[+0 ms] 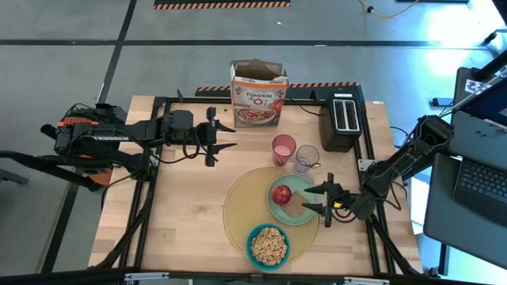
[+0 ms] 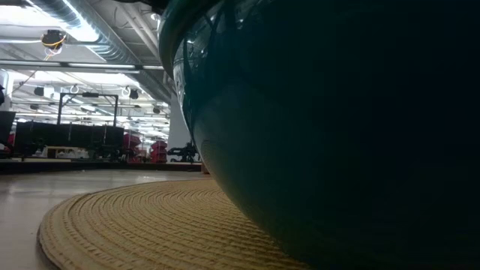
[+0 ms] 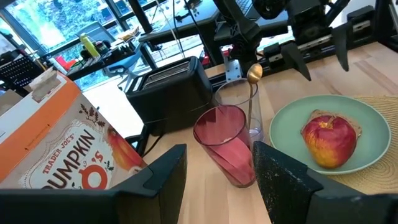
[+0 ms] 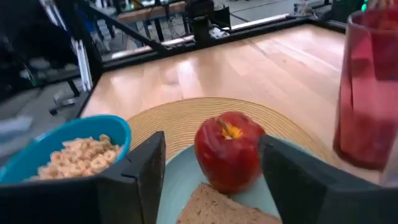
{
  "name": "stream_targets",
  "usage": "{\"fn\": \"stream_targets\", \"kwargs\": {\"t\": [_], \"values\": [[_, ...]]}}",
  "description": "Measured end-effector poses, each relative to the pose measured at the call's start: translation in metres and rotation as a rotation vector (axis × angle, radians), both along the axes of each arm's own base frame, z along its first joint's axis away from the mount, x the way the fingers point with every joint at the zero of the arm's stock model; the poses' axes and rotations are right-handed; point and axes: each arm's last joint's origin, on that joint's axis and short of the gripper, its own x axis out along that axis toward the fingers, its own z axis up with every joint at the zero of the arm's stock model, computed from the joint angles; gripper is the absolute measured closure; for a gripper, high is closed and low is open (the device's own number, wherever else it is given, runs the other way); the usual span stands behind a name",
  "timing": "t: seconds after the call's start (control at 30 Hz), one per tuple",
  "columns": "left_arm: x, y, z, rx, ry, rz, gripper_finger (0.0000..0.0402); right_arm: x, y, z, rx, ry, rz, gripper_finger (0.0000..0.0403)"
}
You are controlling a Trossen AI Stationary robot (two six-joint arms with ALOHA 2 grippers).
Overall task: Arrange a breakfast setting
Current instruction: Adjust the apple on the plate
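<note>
A round yellow placemat (image 1: 242,207) lies on the table. On it rest a pale green plate (image 1: 290,187) with a red apple (image 1: 281,194) and brown toast (image 1: 298,205), and a blue bowl (image 1: 268,245) of cereal. A pink cup (image 1: 283,149) and a clear mug (image 1: 306,159) holding a gold spoon (image 3: 254,73) stand just beyond the mat. My right gripper (image 1: 324,200) is open and empty, just right of the plate. My left gripper (image 1: 230,134) is open and empty at the far left, left of the cup.
A cereal box (image 1: 258,96) and a black toaster (image 1: 341,120) stand along the table's far edge. A laptop (image 1: 483,182) sits off the table's right side. Bare wood lies left of the placemat.
</note>
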Motion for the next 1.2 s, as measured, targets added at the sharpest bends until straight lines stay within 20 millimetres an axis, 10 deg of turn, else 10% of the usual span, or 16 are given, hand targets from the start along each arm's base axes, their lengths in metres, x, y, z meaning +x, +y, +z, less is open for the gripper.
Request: {"fn": "stream_targets", "kwargs": {"t": [0.43, 1.2], "values": [[0.0, 0.0, -0.002, -0.008, 0.016, 0.002, 0.0227, 0.065, -0.001, -0.002, -0.199, 0.288, 0.124, 0.0071], [-0.001, 0.0, -0.002, -0.023, 0.018, 0.007, 0.0227, 0.086, -0.018, -0.01, -0.145, 0.272, 0.056, 0.0015]]}}
